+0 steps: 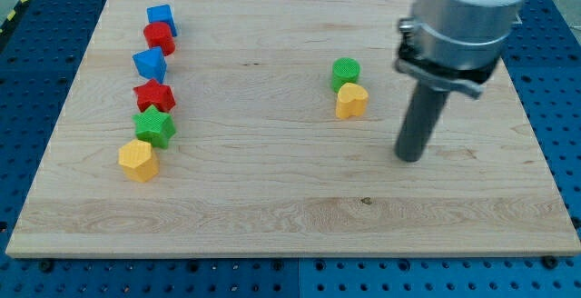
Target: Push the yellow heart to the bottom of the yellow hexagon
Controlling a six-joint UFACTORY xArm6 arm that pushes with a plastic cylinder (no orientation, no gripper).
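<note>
The yellow heart (351, 101) lies right of the board's middle, touching a green cylinder (345, 72) just above it. The yellow hexagon (138, 160) lies at the view's left, at the lower end of a column of blocks. My tip (410, 157) rests on the board to the right of and below the yellow heart, a short gap away and not touching it. The rod rises from there to the arm's grey body (472, 7) at the view's top right.
Above the yellow hexagon the left column holds a green star (154, 127), a red star (154, 95), a blue block (150, 64), a red cylinder (159, 38) and a blue cube (162, 18). The wooden board (272, 216) sits on a blue perforated table.
</note>
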